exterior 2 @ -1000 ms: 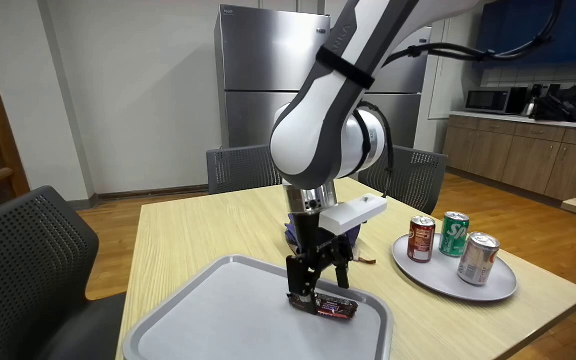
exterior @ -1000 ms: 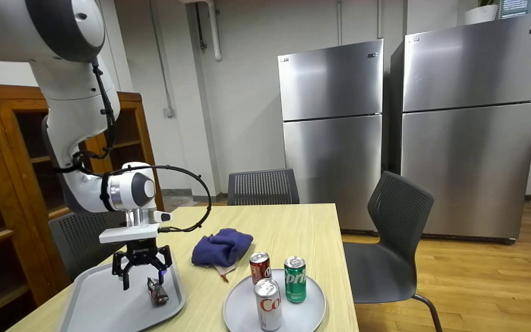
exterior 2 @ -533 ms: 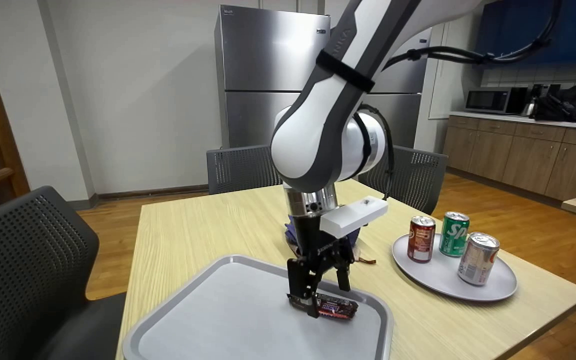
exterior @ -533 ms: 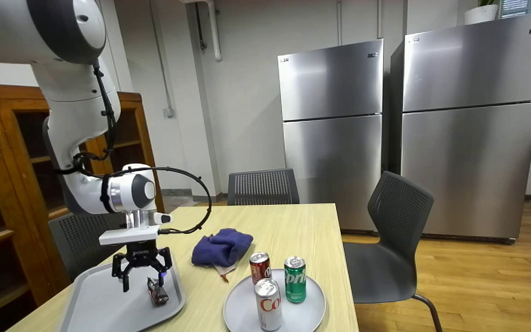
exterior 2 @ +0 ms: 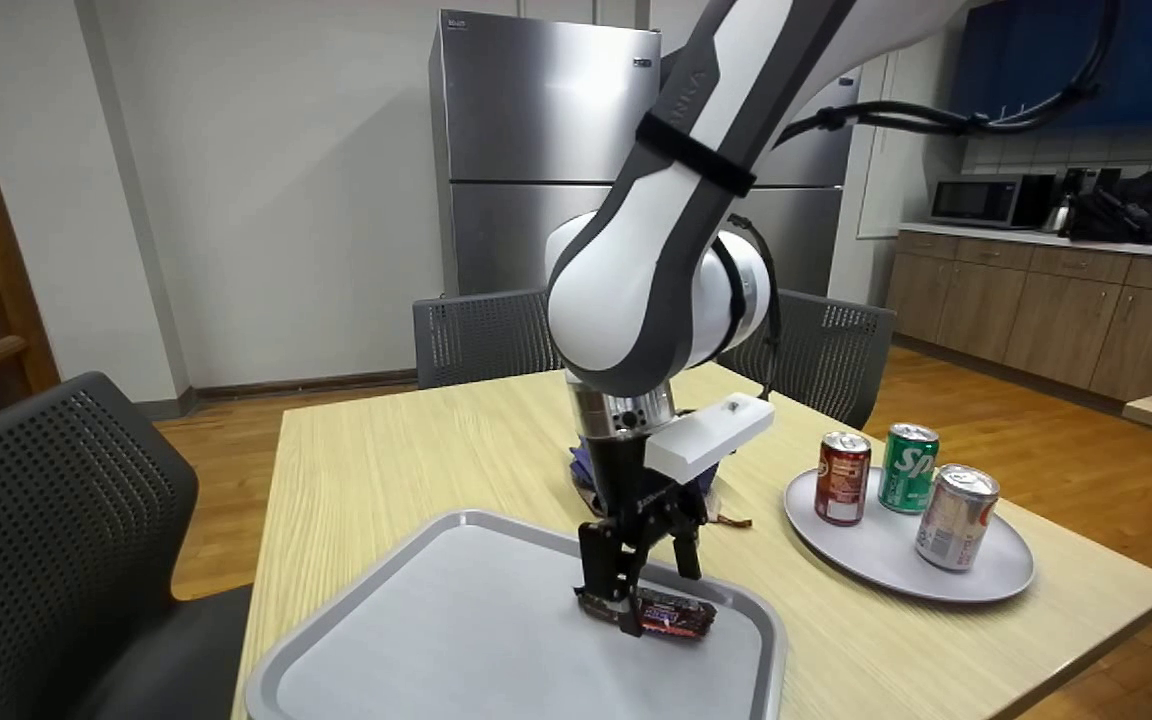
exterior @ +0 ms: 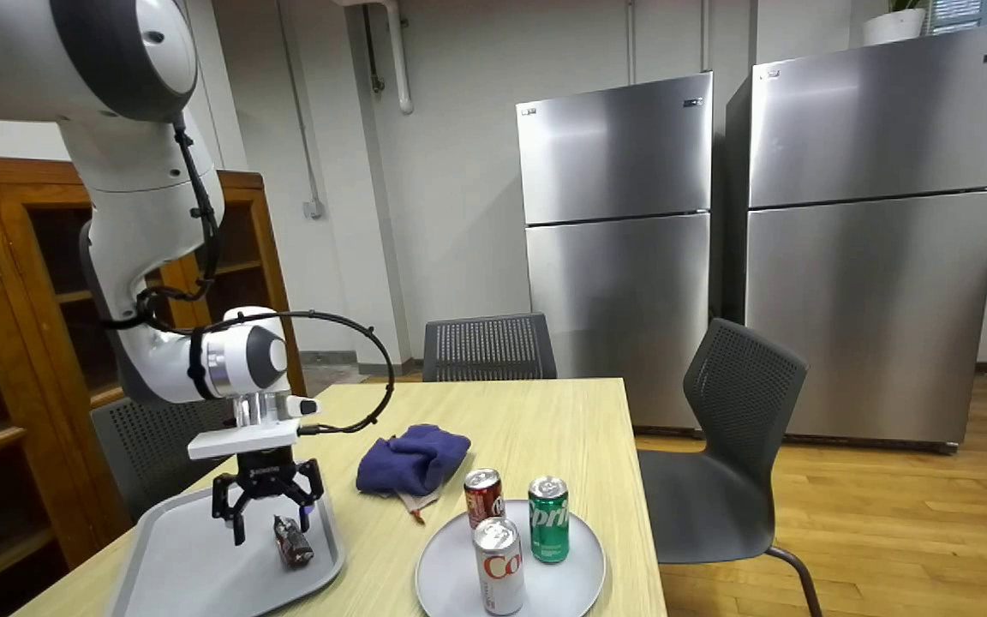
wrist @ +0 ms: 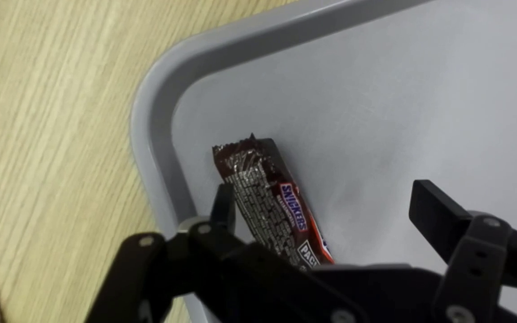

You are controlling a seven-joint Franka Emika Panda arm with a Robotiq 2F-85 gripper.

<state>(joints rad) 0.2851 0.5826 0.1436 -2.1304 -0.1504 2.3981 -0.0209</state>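
Gripper (wrist: 323, 199) spread wide, holding nothing, just by the Snickers bar (wrist: 269, 208); whether one finger (wrist: 225, 206) touches it, I can't tell. In the wrist view the bar sits off-centre in the gap, closer to that finger, and it lies in the tray (exterior 2: 456, 620), near a corner. I read this step as lining up on the bar. A grip from here would, I judge, call for a small sideways correction to centre it, then a check on height. Past the tray's edge, I see a bunched purple cloth (exterior: 415, 458) on the table (exterior 2: 366, 460), and a plate (exterior 2: 866, 550) with a red can (exterior 2: 843, 478), a green can (exterior 2: 908, 468) and a silver can (exterior 2: 957, 518).
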